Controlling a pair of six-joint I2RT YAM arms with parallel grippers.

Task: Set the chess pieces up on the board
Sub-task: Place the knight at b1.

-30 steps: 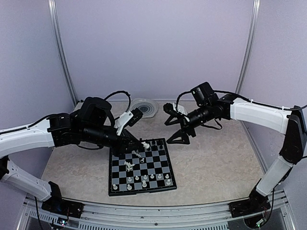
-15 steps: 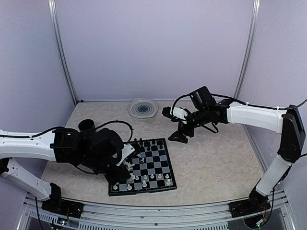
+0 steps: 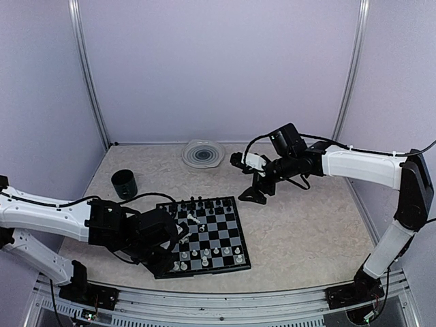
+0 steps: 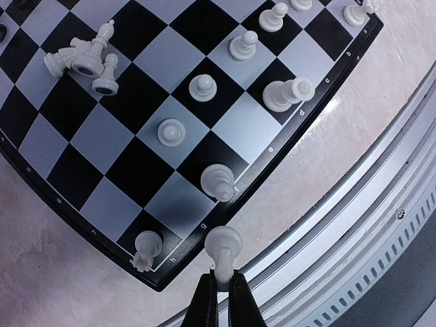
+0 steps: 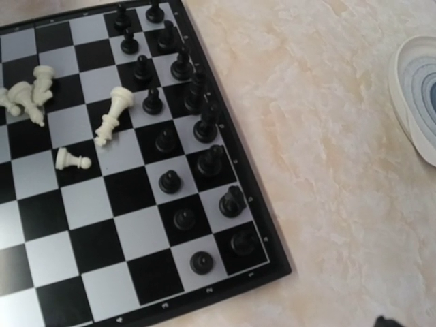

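The board (image 3: pixel 231 238) lies in the middle of the table, with black chess pieces (image 3: pixel 204 203) standing in two rows along its far edge. My left gripper (image 3: pixel 175 246) hangs over the board's near left corner. In the left wrist view it (image 4: pixel 219 289) is shut on a white piece (image 4: pixel 223 244) above the board's border (image 4: pixel 61 214), next to a standing white rook (image 4: pixel 146 248). More white pieces (image 4: pixel 204 86) stand on the near rows and several (image 4: pixel 82 58) lie toppled mid-board. My right gripper (image 3: pixel 246 178) hovers open beyond the far right corner, holding nothing.
A black cup (image 3: pixel 124 183) stands left of the board. A round clear ridged plate (image 3: pixel 203 153) sits by the back wall and shows at the right edge (image 5: pixel 419 95) of the right wrist view. A metal rail (image 4: pixel 354 225) runs along the table's near edge.
My left arm has swung from the board's far left side down to its near left corner, carrying the white piece. The right gripper drew back a little, then held still.
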